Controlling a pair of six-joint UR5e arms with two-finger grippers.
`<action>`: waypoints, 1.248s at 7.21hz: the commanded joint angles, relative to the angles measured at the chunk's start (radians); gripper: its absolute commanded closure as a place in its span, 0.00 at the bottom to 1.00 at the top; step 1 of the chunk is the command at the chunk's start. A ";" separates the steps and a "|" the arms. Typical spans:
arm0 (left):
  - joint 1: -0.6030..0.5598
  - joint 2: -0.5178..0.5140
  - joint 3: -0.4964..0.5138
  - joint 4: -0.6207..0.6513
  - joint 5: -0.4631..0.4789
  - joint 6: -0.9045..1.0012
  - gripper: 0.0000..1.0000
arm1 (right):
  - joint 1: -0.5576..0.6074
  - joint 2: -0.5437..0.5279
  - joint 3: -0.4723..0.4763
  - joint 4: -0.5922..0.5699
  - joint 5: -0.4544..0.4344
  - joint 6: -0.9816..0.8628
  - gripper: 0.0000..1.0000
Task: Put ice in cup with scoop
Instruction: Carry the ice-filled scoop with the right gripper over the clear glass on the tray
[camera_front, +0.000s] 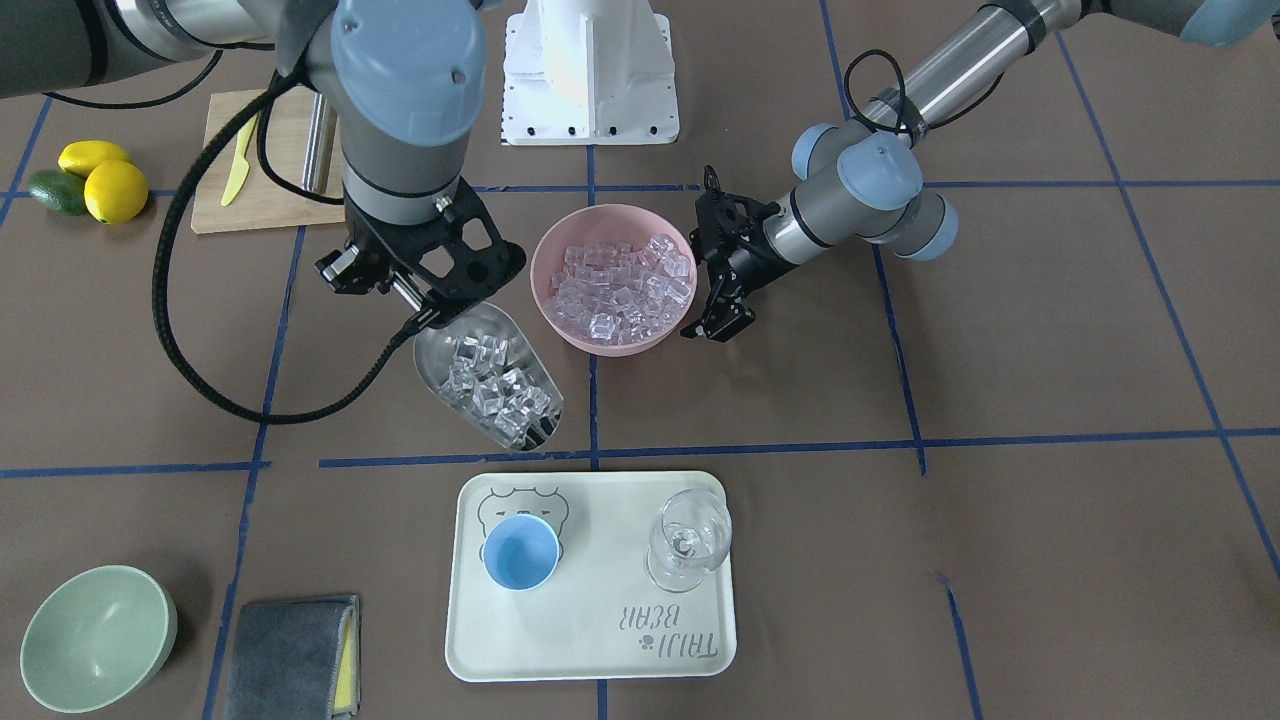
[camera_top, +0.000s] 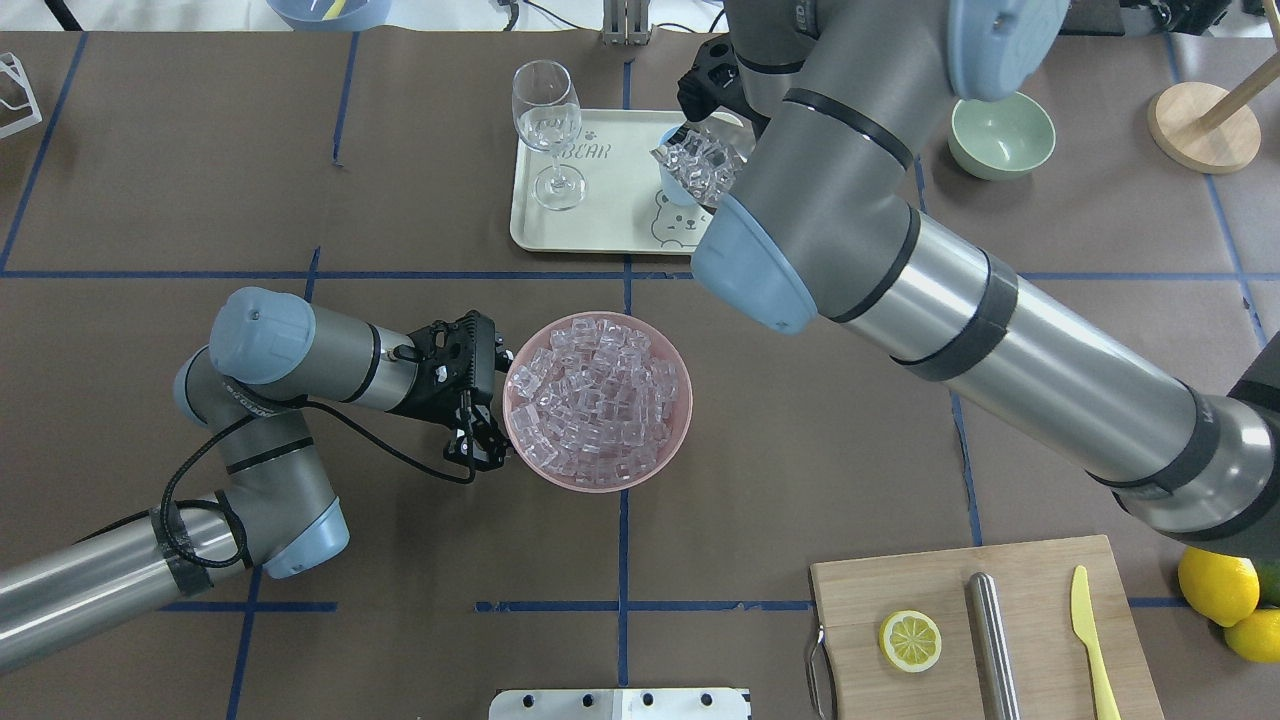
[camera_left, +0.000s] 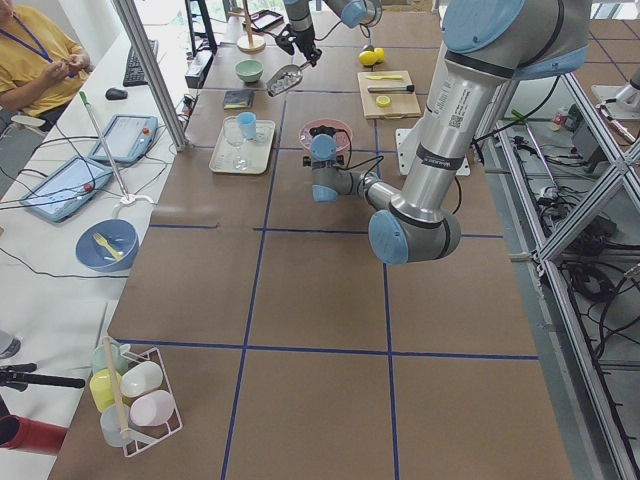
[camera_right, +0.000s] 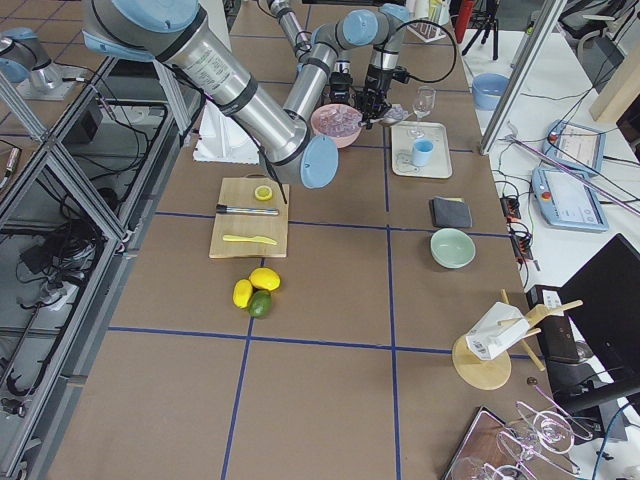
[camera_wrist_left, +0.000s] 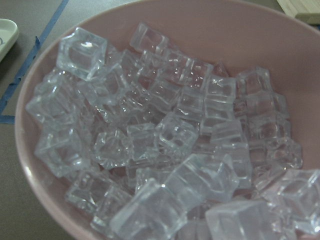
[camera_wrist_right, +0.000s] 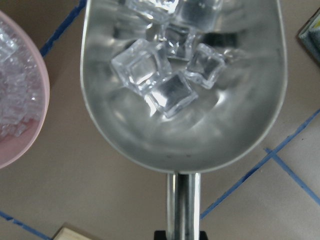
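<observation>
My right gripper (camera_front: 422, 312) is shut on the handle of the steel scoop (camera_front: 490, 385). It holds the scoop in the air between the pink bowl (camera_front: 560, 330) and the tray, mouth toward the tray. Several ice cubes (camera_wrist_right: 165, 75) lie in its trough. The pink bowl is piled with ice (camera_wrist_left: 165, 140). The light-blue cup (camera_front: 520, 553) stands upright on the tray and looks empty. In the overhead view the scoop (camera_top: 700, 165) covers most of the cup. My left gripper (camera_front: 720, 325) sits beside the bowl's rim, fingers wide apart, holding nothing.
A clear wine glass (camera_front: 688, 540) stands on the cream tray (camera_front: 600, 640) beside the cup. A pale green bowl (camera_front: 95, 640) and a grey cloth (camera_front: 290, 655) lie toward the table's near corner. A cutting board (camera_front: 270, 205) with a yellow knife and citrus fruit (camera_front: 100, 185) lie behind the right arm.
</observation>
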 joint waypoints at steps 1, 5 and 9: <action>0.000 0.000 0.000 0.000 0.002 0.000 0.00 | 0.018 0.008 -0.155 0.137 -0.005 -0.003 1.00; 0.002 -0.002 0.000 0.000 0.002 0.000 0.00 | 0.020 0.021 -0.274 0.171 -0.028 -0.016 1.00; 0.002 -0.002 0.000 0.000 0.002 -0.002 0.00 | 0.020 0.140 -0.374 -0.009 -0.089 -0.144 1.00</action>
